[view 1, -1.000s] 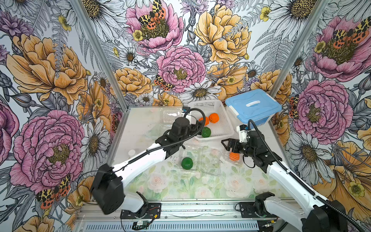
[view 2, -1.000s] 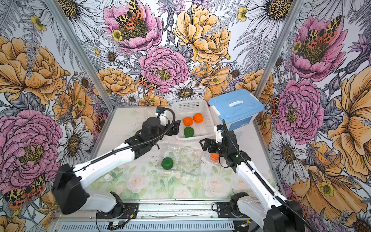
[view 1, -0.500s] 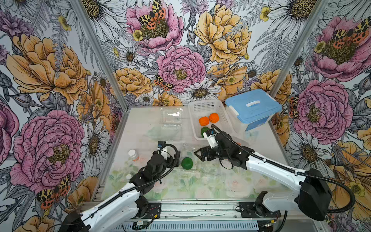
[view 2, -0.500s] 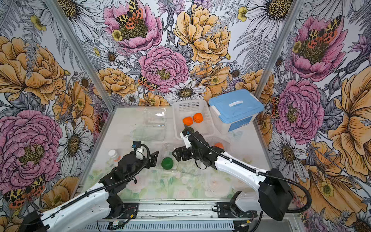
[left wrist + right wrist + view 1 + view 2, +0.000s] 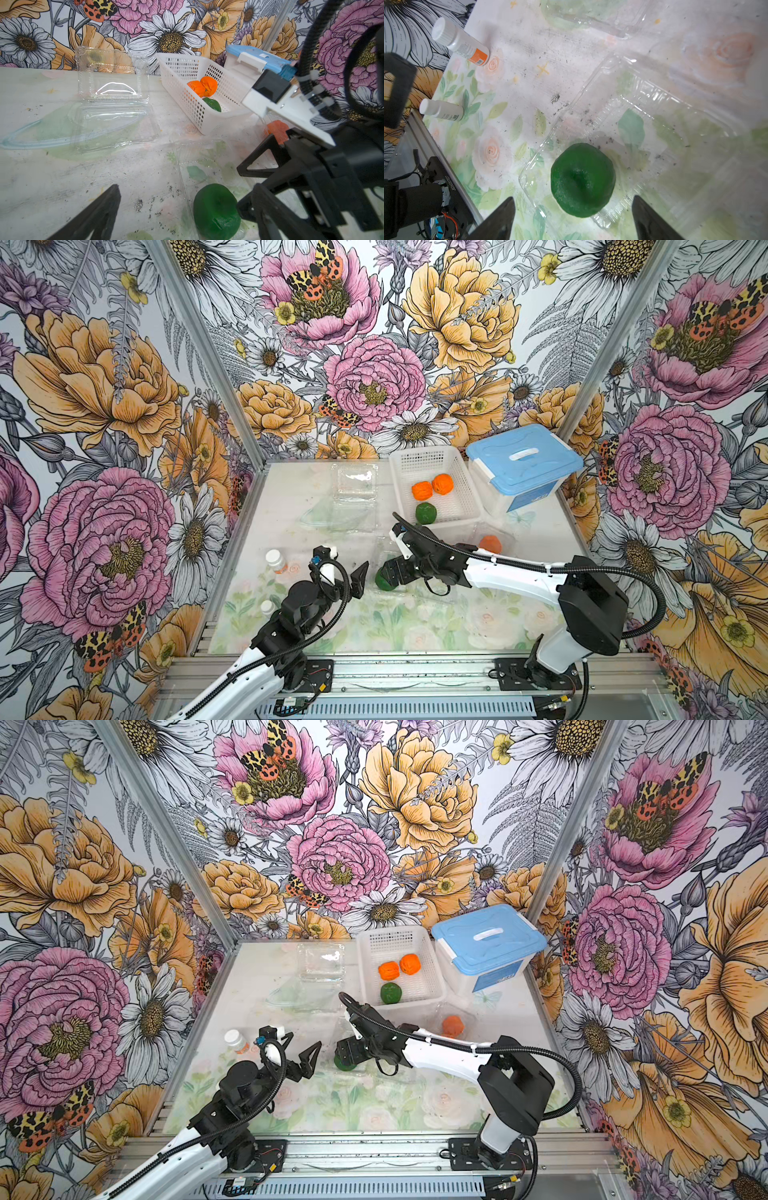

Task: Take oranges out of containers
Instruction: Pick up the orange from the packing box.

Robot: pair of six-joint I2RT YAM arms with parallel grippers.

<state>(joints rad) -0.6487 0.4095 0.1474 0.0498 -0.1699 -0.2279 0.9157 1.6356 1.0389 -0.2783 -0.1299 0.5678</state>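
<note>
The right gripper (image 5: 239, 187) has sunk closer to the table since the earlier frame. Its jaws are spread wide, straddling the dark green, lumpy round orange (image 5: 582, 179) without clasping it. The fruit lies in the open clear plastic clamshell box (image 5: 654, 116), near centre. The left gripper (image 5: 302, 1065) hovers just left, spread wide and empty.

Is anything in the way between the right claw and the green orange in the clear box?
Nothing visible is. The right gripper hangs open just over the green orange, with a finger on each side. The clear box lies open, and no lid shows over the fruit.
</note>
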